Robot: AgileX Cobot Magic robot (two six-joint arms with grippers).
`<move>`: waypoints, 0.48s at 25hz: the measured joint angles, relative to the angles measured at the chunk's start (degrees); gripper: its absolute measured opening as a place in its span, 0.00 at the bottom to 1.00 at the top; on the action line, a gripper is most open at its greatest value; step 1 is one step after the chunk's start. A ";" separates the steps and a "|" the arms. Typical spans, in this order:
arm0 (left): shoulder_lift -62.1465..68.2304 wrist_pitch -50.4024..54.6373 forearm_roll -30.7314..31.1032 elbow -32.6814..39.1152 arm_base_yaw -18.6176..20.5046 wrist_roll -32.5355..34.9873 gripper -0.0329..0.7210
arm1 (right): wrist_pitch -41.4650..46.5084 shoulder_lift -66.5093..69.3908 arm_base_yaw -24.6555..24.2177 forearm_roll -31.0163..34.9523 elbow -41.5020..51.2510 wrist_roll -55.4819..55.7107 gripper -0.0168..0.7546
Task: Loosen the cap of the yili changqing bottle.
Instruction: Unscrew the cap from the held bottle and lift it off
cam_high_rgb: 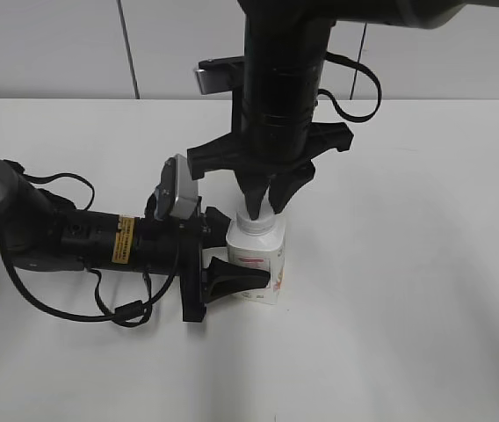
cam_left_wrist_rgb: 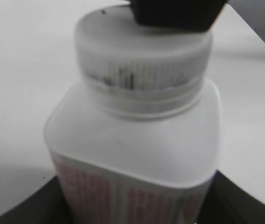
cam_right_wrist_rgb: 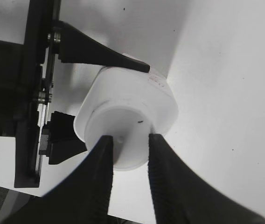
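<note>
At centre frame on the worktop (cam_high_rgb: 425, 264), your left tool (cam_high_rgb: 232, 255) clamps the yili changqing bottle (cam_high_rgb: 258, 259) while your right tool (cam_high_rgb: 263, 204) pinches the cap (cam_high_rgb: 254, 224) from above; next, I judge, release it.

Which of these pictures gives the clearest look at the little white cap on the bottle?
The left wrist view: the cap fills the frame, ribbed edge visible. The right wrist view sees only its top between two dark fingers; in the exterior view it is tiny under the right gripper.

1 bottle (cam_high_rgb: 256, 255), 1 cap (cam_high_rgb: 254, 225), 2 hands: left hand (cam_high_rgb: 232, 255), right hand (cam_high_rgb: 263, 204).
</note>
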 joint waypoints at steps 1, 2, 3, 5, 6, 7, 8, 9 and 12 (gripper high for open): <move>0.00 0.00 0.00 0.00 0.00 0.00 0.59 | 0.00 0.00 0.00 0.00 0.00 0.00 0.32; 0.00 0.00 0.00 0.00 0.00 0.00 0.59 | 0.00 0.00 0.00 0.00 0.00 -0.38 0.35; 0.00 0.00 0.00 0.00 0.00 0.00 0.59 | 0.00 0.00 0.00 0.06 0.00 -0.79 0.40; 0.00 -0.06 0.00 0.00 0.00 0.00 0.59 | -0.06 0.00 0.00 0.18 0.00 -1.74 0.53; 0.00 -0.06 0.00 0.00 0.00 0.00 0.59 | -0.06 0.10 0.00 0.30 0.00 -1.96 0.59; 0.00 -0.06 0.00 0.00 0.00 0.00 0.59 | -0.06 0.16 0.00 0.48 0.06 -2.01 0.66; 0.00 -0.06 0.00 0.00 0.00 0.00 0.59 | -0.06 0.16 0.00 0.67 0.06 -2.13 0.71; 0.00 -0.10 0.00 0.00 0.00 0.00 0.59 | -0.06 0.16 0.00 0.86 0.06 -2.13 0.73; 0.00 -0.10 0.00 0.00 0.00 0.05 0.59 | -0.06 0.21 0.00 1.05 0.06 -2.31 0.76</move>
